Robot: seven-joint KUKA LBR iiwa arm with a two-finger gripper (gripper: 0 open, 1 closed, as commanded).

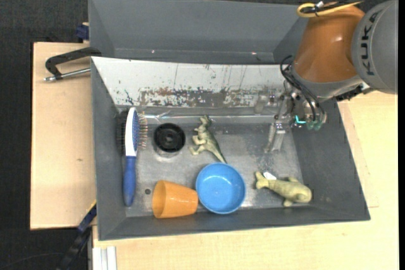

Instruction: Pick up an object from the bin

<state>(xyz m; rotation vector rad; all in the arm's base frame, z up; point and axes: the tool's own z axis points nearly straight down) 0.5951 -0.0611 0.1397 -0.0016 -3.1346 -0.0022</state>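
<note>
Six loose things lie on the floor of the grey bin (329,155), one of each. Along the left side is a blue hairbrush (130,158), lengthwise, bristles facing right. Just beside its head sits a black round disc (169,137). Right of that, near the middle, is a pale green toy dinosaur (206,140). At the front, an orange cup (174,199) lies on its side, its narrow base touching or nearly touching a blue bowl (219,188) that sits upright. In the front right corner lies a tan toy fish (285,189), stretched left to right.

The pincer (276,141) hangs from the orange-covered wrist and points down over a bare patch of floor in the right half of the bin, near the back wall. Whether it is open or closed cannot be told, and nothing can be seen in its grip.

The toy fish is the nearest thing to the pincer, lying toward the front of the bin from it with bare floor between them. The dinosaur lies to its left, apart from it. Nothing stands between the pincer and either toy; the brush, disc, cup and bowl are all farther left.
</note>
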